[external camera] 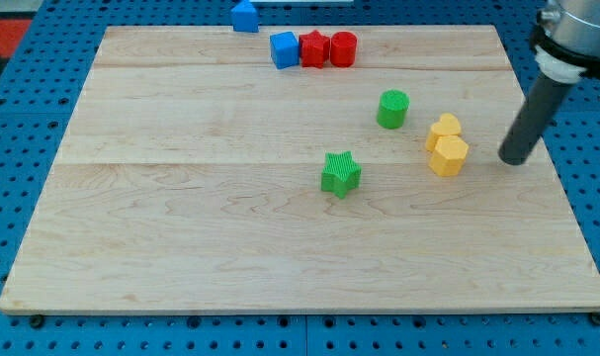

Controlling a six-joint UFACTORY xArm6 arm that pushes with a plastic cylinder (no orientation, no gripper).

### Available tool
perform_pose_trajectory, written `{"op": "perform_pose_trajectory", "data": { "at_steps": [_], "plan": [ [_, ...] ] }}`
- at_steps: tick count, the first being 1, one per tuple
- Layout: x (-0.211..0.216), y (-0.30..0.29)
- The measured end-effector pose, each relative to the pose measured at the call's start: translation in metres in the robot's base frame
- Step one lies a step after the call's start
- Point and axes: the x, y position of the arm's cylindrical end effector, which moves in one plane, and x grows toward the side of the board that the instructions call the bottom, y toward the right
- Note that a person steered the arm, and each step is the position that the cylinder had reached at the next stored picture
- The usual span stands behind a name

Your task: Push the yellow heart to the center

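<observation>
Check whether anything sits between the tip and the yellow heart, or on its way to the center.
My tip stands right of the yellow heart; the yellow hexagon sits partly between them. Toward the center, the green star stands near the path.

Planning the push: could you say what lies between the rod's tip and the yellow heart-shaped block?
Camera view: bare board between my tip and the yellow heart-shaped block; a yellow hexagon block borders that line below.

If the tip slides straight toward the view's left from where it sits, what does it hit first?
Likely the lower yellow block, which lies just left of my tip at about the same height in the view. The other yellow block sits slightly higher; depth is uncertain.
</observation>
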Motion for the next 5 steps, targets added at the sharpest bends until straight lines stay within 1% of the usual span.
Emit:
{"op": "perform_pose_trajectory", "data": {
  "at_steps": [1,2,3,4,5],
  "plan": [
    [-0.024,-0.042],
    [-0.039,-0.087],
    [-0.044,-0.119],
    [-0.034,-0.110],
    [-0.033,-0.131]
  ]
}}
